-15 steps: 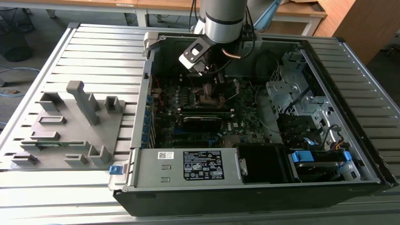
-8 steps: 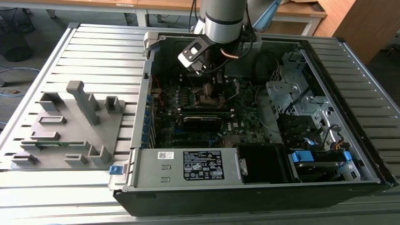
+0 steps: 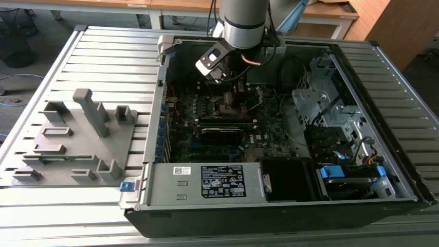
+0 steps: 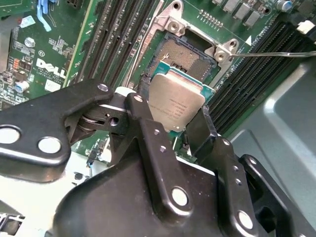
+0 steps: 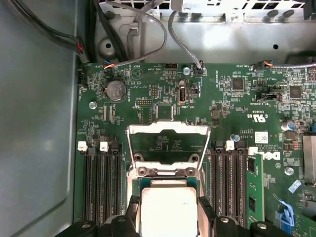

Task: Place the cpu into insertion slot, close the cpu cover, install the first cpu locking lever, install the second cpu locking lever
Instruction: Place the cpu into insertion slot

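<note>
robot arm lowers processor toward socket: the pincer (image 4: 173, 112) is clamped on the cpu (image 4: 175, 98), its two black fingers (image 4: 143, 118) pressing opposite edges of the chip. the cpu hangs just over the insertion slot (image 4: 190, 54), overlapping the slot's nearer part and not yet seated; whether any edge touches cannot be told. the cpu cover (image 5: 168, 130) stands raised on its hinge beyond the slot, leaving the opening free. a thin wire locking lever (image 4: 276, 54) lies swung out to one side.

doing this step well looks to call for a level chip, its corners squared to the slot's frame. it also calls for a straight descent with no sliding, since the fine contact field would likely bend under a sideways scrape. release is best made only with the chip lying flat.

the cpu's top is smooth, matte grey metal on a green-edged square base. the slot is a dark, finely grained square in a bright metal frame with screw bosses. the cover is thin silvery sheet with an open window.

ribbed black memory slots (image 4: 118, 39) flank the slot on the green motherboard (image 5: 237, 108). the board lies inside an open dark case (image 3: 274, 216) on a slatted grey metal tabletop (image 3: 103, 56), toward its edge at the exterior view's right. a grey moulded fixture (image 3: 75, 139) sits near the opposite edge.
</note>
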